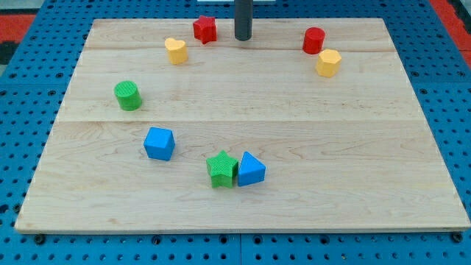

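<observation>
Camera view's top: my tip (243, 37) is sitting on the board (243, 103), holding nothing, just right of the red star (205, 29), not touching. Yellow heart (176, 50) is lying further left, red cylinder (314, 40) well off right.

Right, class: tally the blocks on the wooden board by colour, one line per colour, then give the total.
Red: 2, the red star and the red cylinder
Yellow: 2, the yellow heart and the yellow hexagon
Green: 2, the green cylinder and the green star
Blue: 2, the blue cube and the blue triangle
Total: 8
</observation>
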Available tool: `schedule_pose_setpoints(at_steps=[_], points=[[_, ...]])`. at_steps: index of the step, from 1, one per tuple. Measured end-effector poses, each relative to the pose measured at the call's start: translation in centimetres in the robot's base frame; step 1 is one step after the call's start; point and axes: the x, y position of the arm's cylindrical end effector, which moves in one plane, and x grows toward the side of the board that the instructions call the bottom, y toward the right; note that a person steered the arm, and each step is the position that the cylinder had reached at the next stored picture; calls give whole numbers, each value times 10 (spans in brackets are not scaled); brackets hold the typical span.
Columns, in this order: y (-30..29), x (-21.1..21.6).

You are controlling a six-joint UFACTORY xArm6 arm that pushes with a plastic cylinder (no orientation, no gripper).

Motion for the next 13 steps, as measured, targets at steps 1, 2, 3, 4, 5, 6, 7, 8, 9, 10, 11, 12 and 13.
schedule_pose_setpoints(at_steps=[1, 2, 3, 4, 5, 6, 7, 8, 9, 10, 11, 12, 13], points=[[-4, -16], [-75, -18], [-150, -15], [-175, -10], [-202, -10], [-205, -10], [-190, -10], [-89, -4], [-33, 19], [-20, 102], [5, 194], [125, 237], [150, 326]])
